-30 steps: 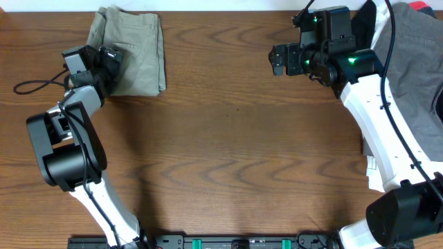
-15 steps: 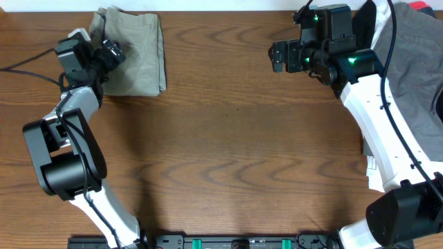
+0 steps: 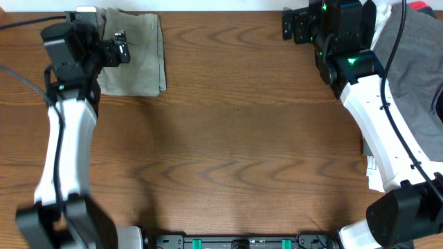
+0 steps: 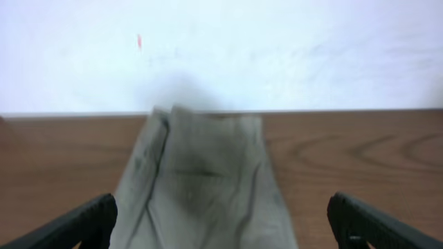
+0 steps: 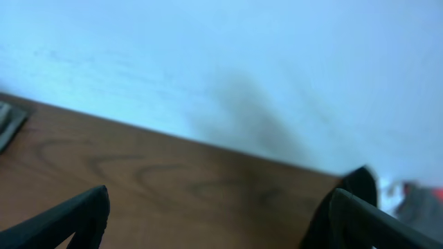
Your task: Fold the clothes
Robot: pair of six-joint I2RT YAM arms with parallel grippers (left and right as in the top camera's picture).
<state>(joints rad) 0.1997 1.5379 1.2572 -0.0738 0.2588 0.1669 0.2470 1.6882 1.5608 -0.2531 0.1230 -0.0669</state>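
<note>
The clothes, light khaki-green shorts [image 3: 138, 59], lie folded into a compact rectangle at the table's far left corner. My left gripper [image 3: 119, 48] hovers over their left part, open, with nothing in it. In the left wrist view the shorts [image 4: 201, 180] lie below and ahead, seen between my widely spread fingers [image 4: 76, 228]. My right gripper [image 3: 289, 24] is at the far edge right of the middle, open and empty over bare wood. The right wrist view shows only table [image 5: 180, 187] between the fingertips [image 5: 69, 221].
A pile of grey garments [image 3: 415, 62] lies at the far right behind the right arm, with something red [image 3: 422, 5] at its top. A white wall [image 4: 221, 48] runs along the table's far edge.
My left arm has lifted and straightened, and its gripper now sits higher over the shorts. The right gripper has moved towards the far edge. Both stayed open.
</note>
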